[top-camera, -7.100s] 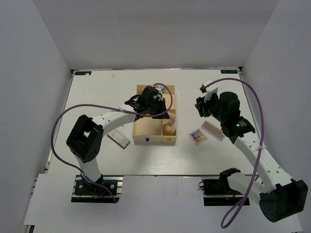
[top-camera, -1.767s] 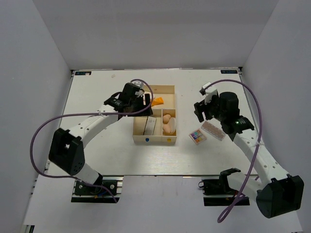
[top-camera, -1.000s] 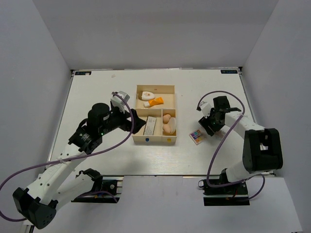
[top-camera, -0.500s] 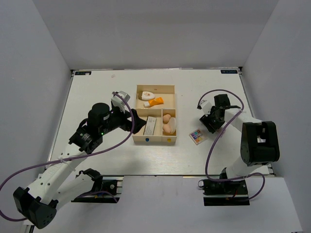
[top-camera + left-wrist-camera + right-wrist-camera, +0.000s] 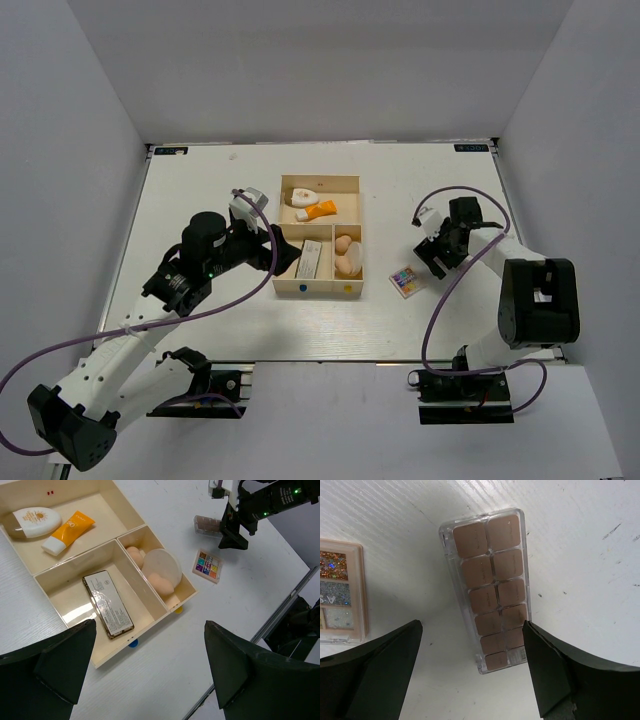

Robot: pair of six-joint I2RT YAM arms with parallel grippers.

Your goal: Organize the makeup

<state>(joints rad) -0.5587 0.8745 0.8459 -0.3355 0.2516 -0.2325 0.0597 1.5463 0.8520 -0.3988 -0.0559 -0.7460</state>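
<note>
The wooden box [image 5: 320,180] holds a white teardrop piece [image 5: 36,521] and an orange tube [image 5: 67,531] in its long compartment. A flat palette [image 5: 107,611] lies in a second compartment. Beige sponges [image 5: 161,582] and a round puff [image 5: 162,565] fill the third. My left gripper [image 5: 150,672] hovers open and empty, left of the box. My right gripper [image 5: 472,675] is open low over a brown palette [image 5: 490,597], whose near end lies between the fingers. A multicoloured palette [image 5: 406,281] lies just left of it.
The box [image 5: 75,562] stands mid-table. The right arm's cable [image 5: 470,205] loops above the palettes. The table's near edge [image 5: 295,597] runs in front of the palettes.
My right gripper's jaws have spread wider over the brown palette, and the wrist has shifted slightly right. The left arm has stayed where it was for the last second.
</note>
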